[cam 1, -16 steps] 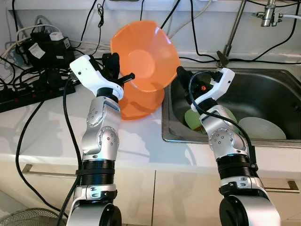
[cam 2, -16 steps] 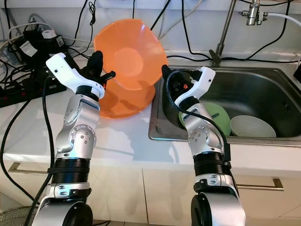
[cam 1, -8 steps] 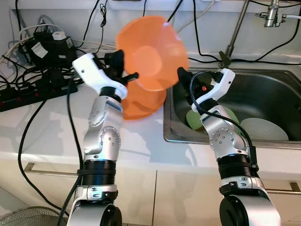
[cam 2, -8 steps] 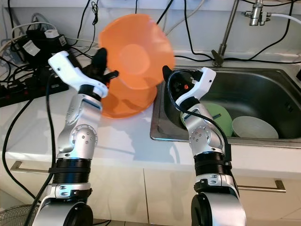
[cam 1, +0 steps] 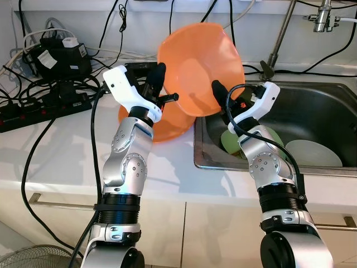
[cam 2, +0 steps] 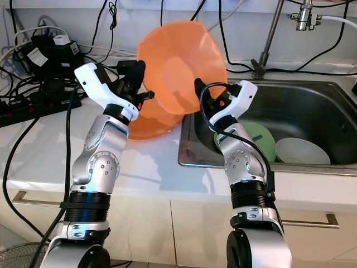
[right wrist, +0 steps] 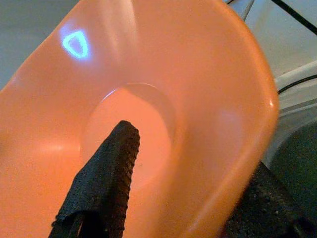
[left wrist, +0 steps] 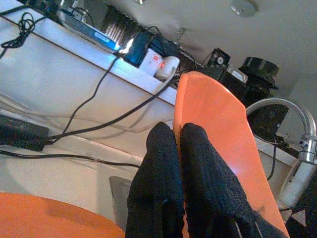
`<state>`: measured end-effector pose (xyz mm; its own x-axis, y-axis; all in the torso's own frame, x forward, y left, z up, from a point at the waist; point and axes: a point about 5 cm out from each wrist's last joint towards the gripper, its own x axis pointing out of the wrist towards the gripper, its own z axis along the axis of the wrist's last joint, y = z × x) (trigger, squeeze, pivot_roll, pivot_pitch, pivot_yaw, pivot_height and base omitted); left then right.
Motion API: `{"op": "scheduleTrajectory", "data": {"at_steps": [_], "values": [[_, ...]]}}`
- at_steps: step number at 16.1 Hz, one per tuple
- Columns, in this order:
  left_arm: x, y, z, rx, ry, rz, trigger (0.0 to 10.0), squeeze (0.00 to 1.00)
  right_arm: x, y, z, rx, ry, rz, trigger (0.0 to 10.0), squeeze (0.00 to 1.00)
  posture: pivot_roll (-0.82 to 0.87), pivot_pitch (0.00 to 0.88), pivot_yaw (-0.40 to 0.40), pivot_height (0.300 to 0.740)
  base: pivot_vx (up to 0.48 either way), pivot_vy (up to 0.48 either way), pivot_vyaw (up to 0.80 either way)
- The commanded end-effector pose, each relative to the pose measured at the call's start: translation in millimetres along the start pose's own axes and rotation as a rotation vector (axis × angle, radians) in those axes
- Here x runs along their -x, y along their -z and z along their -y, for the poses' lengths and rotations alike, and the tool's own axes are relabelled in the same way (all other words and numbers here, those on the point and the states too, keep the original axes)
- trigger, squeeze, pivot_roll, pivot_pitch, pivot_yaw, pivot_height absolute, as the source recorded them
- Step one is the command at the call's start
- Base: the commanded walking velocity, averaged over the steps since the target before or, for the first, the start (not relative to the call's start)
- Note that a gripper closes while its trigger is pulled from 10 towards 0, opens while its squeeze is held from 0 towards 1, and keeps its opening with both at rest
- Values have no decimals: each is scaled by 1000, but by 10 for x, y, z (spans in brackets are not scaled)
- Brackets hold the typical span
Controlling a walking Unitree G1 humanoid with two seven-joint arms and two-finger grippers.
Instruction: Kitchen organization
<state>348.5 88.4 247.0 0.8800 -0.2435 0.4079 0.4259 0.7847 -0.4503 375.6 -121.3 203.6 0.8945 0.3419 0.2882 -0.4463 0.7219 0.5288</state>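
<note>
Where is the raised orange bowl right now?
The orange bowl is tilted above the counter beside the sink, its rim pinched by the left gripper.

Home kitchen; steel sink (cam 1: 329,111), tap (cam 1: 319,15), white counter (cam 1: 61,151).

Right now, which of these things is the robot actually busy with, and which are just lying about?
In use:
- raised orange bowl
- left gripper, pinching its rim
- right gripper, straddling the opposite rim
- second orange bowl on the counter

Lying about:
- green plate and white plate in the sink
- power strip and cables
- tap
</note>
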Motion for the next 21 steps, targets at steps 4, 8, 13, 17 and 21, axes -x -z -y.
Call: {"op": "scheduleTrajectory", "data": {"at_steps": [4,8,13,17,21], "values": [[8,32,42,-5,29,-18,10000,0,9,-95,44,13,42,61,0,0,30,0,43,740,0,0,0],[19,46,9,-28,13,-30,10000,0,9,-114,49,6,44,73,0,0,32,0,44,740,0,0,0],[25,42,-17,-56,-8,-25,10000,0,15,-124,67,7,57,79,0,0,30,0,42,740,0,0,0],[34,71,-35,-108,-9,-47,10000,0,21,-125,77,12,58,78,0,0,28,0,43,740,0,0,0],[67,221,27,-243,67,-140,10000,0,18,-154,101,19,73,88,0,0,28,0,43,740,0,0,0]]}}
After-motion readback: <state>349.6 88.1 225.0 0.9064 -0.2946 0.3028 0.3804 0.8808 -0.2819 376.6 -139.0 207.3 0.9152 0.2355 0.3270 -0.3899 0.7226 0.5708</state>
